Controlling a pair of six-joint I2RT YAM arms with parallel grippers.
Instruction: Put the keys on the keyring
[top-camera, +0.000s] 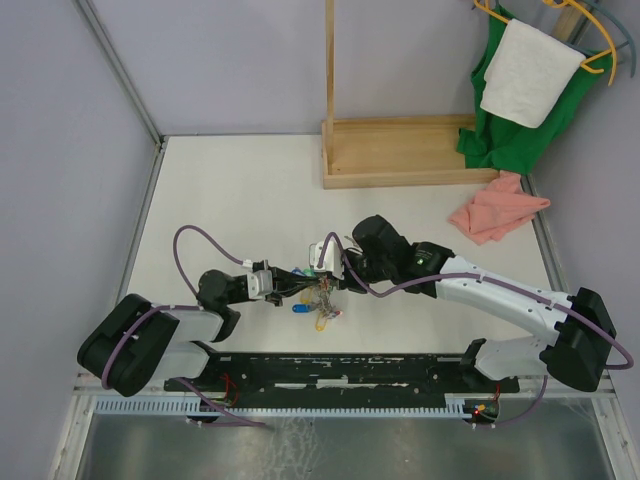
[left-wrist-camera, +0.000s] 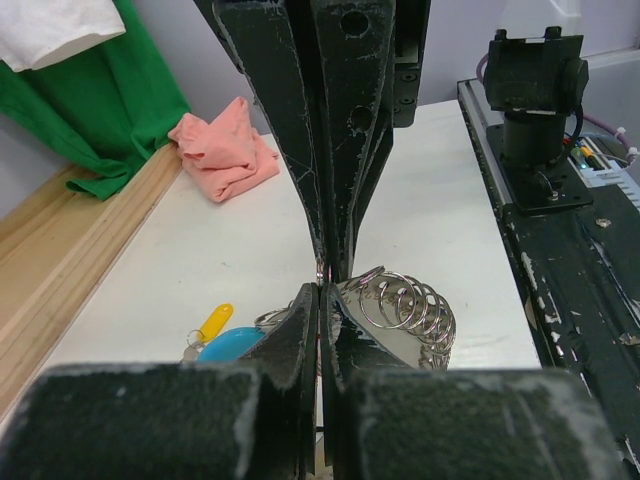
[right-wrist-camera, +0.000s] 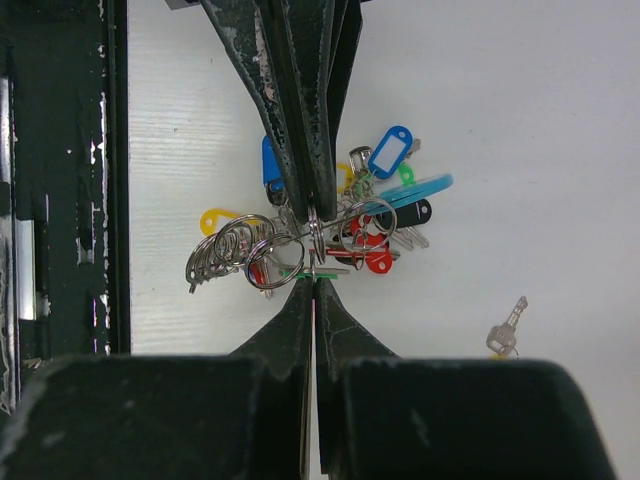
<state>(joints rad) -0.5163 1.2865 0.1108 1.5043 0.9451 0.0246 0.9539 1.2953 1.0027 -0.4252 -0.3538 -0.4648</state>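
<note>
Keyring: one, clamped by left tool, right tool; one loose key apart.

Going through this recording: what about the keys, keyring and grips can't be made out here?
Top view: the keyring is too small and partly covered by the left gripper and right gripper; what each pinches is unclear.
Left wrist view: its own fingers hide the pinch point and most of the keyring.
Right wrist view: the loose key is partly cut off by the gripper's body.
</note>
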